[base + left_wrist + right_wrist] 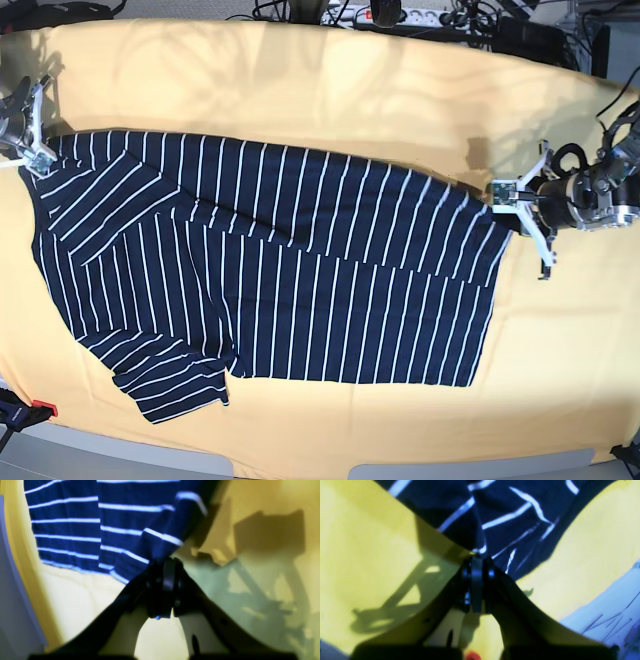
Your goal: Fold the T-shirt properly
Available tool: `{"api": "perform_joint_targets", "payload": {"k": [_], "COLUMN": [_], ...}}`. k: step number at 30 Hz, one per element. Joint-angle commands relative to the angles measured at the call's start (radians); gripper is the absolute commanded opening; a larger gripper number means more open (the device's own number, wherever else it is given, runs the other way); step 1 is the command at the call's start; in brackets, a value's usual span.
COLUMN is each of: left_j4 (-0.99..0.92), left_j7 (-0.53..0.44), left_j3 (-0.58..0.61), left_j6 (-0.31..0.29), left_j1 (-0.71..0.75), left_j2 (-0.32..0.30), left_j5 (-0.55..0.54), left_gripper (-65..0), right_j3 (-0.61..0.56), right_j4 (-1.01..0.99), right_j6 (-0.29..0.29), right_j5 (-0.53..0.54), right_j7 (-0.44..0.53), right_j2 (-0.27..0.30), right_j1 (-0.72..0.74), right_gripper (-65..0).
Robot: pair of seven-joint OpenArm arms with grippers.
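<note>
1. The T-shirt (270,270) lies spread across the worktop (560,340), which is covered by a yellow-orange cloth (330,90); its length runs side to side in the base view.
2. The upper part of the shirt is folded down over the rest, leaving a slanted edge across the middle.
3. One sleeve (170,385) sticks out at the near edge, towards the base view's left.
4. The left fingers (166,562) are closed together, pinching the shirt's edge at the base view's right end.
5. The right fingers (477,556) are also closed tight, gripping the shirt's corner at the base view's far left.
6. Cables and a power strip (390,15) lie beyond the worktop's far edge.
</note>
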Motion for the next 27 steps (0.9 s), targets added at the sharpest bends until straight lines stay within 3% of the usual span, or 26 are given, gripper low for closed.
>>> {"api": "perform_joint_targets", "payload": {"k": [1, 7, 11, 17, 24, 27], "left_j4": [0.024, 0.081, 0.117, 0.169, 0.222, 0.238], "left_j7": [-0.008, -0.008, -0.008, -0.009, -0.008, 0.001], "left_j3": [-0.013, -0.013, -0.013, -0.013, -0.013, -0.013], "left_j6": [0.012, 0.008, -0.092, -0.092, -0.092, -0.092], "left_j1": [-0.019, -0.019, -0.018, -0.011, -0.002, 0.04], "left_j2": [-0.039, -0.121, -0.16, -0.243, -0.314, -0.34], "left_j5": [-0.002, -0.016, -0.094, -0.161, -0.233, -0.234], "left_gripper": [-65.0, -65.0, -65.0, -65.0, -65.0, -65.0], "right_j3": [0.018, 0.018, 0.018, 0.018, 0.018, 0.018], "right_j4": [0.011, 0.016, 0.016, 0.017, 0.018, 0.017], "right_j6": [-0.005, 0.036, 0.036, 0.036, 0.036, 0.036], "right_j5": [0.012, 0.153, 0.278, 0.453, 0.734, 0.801], "right_j7": [-0.034, -0.099, -0.186, -0.387, -0.631, -0.641], "right_j2": [0.054, 0.146, 0.163, 0.166, 0.22, 0.235], "right_j1": [0.008, 0.008, 0.008, 0.007, 0.003, 0.003], "right_gripper": [-65.0, -65.0, -65.0, -65.0, -65.0, -65.0]}}
